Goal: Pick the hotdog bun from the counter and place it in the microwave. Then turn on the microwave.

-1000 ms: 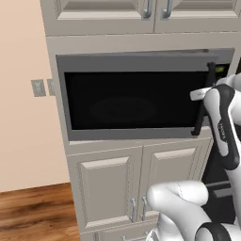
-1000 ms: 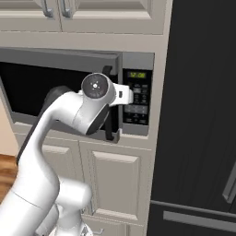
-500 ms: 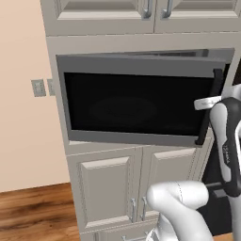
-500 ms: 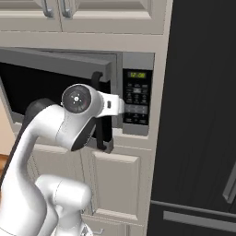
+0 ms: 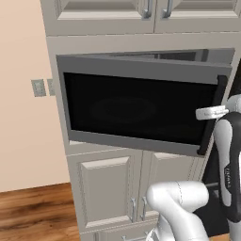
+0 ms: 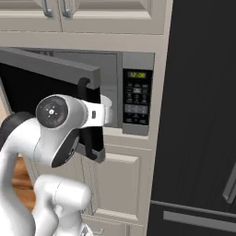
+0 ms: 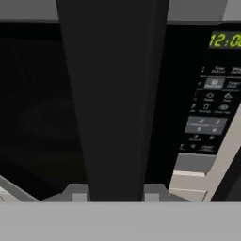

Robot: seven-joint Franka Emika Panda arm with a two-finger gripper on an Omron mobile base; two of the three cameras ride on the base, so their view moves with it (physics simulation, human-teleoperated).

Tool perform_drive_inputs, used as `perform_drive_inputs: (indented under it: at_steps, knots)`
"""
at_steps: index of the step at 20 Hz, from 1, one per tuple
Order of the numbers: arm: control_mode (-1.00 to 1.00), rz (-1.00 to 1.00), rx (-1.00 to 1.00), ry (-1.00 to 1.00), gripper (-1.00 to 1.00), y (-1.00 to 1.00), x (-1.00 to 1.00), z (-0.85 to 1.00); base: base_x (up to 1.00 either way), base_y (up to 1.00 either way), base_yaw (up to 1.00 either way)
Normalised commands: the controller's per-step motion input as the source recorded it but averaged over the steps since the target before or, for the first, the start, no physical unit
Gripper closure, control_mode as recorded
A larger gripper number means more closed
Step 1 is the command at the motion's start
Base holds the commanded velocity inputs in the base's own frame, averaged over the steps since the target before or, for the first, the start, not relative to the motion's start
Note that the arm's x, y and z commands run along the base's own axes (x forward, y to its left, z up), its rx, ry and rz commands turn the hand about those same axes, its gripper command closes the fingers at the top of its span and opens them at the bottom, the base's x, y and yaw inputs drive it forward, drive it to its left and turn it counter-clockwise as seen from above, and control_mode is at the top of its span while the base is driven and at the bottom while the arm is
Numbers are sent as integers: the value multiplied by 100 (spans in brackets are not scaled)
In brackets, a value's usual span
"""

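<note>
The microwave [image 5: 136,113] sits built into the cabinet wall, its black glass door [image 6: 46,76] swung partly open toward me. My gripper [image 5: 208,113] is at the door's free right edge, shut on the black vertical bar handle [image 5: 212,117]. In the hand view the handle [image 7: 113,94] runs straight up between my fingertips, with my gripper [image 7: 113,196] clamped around its middle. The keypad [image 6: 137,99] with its green display [image 7: 226,40] is to the right of the door. The hotdog bun and the counter are out of view.
A tall black fridge [image 6: 203,115] stands right of the microwave. Pale cabinet doors [image 5: 108,188] are below it and upper cabinets [image 5: 141,14] above. A wall outlet [image 5: 37,87] and wood floor [image 5: 28,212] lie to the left.
The microwave door has swung further open toward me, and my hand has come back with the handle. My elbow has dropped lower and to the left in the right base view.
</note>
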Motion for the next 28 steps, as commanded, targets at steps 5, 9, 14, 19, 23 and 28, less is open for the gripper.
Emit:
perform_drive_inputs:
  at_steps: [5,9,14,19,23,28]
  knots:
    - [-100,0,-2,5,100,9,-55,3,0,0,0]
    - [-100,0,-3,4,100,9,-56,2,0,0,0]
    - [-100,0,-4,4,100,10,-54,1,0,0,0]
    - [-100,0,-4,4,100,12,-52,0,0,0,0]
    - [-100,0,-4,4,100,14,-49,1,0,0,0]
    - [-100,0,-2,3,100,16,-46,3,0,0,0]
